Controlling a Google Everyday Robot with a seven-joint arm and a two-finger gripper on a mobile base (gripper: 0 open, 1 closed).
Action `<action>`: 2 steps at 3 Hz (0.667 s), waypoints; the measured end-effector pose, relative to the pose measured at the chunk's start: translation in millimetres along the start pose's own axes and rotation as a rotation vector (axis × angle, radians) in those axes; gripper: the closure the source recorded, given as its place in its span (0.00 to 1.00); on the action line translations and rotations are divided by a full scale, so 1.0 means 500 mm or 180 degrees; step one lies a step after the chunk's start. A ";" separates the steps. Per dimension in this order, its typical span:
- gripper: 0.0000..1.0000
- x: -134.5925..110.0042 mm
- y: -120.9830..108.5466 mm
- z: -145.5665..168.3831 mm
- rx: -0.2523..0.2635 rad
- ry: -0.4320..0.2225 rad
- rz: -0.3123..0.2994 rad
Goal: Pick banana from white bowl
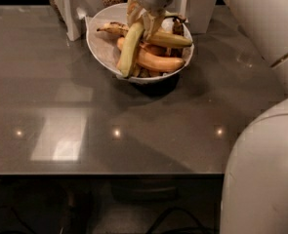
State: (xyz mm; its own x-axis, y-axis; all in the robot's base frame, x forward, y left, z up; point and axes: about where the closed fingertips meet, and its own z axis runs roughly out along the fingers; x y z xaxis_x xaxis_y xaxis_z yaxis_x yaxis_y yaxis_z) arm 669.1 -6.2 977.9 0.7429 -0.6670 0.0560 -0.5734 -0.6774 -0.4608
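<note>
Camera view: gripper fingers around banana

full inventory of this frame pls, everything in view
banana: 1, pale yellow-green, long, in the bowl, lower end over its front rim, upper end at the claw
other bananas: at least 3, orange-yellow to brown-spotted, in the bowl
white bowl: 1, white, back centre of the table
table: 1, dark grey, glossy, across the view
white objects: 2, white, behind the bowl, left and right, kind unclear
arm: 1, white, right edge
claw: 1, grey, over the bowl at the banana's upper end
</note>
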 end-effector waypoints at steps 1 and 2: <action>1.00 -0.003 0.001 -0.044 0.0052 -0.0014 0.0050; 1.00 -0.008 0.009 -0.101 0.0202 -0.0132 0.0177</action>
State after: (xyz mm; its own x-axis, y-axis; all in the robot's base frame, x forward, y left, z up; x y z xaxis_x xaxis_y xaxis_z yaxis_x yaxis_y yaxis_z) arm 646.1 -22.3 1020.4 0.7249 -0.6888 -0.0073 -0.5922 -0.6177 -0.5175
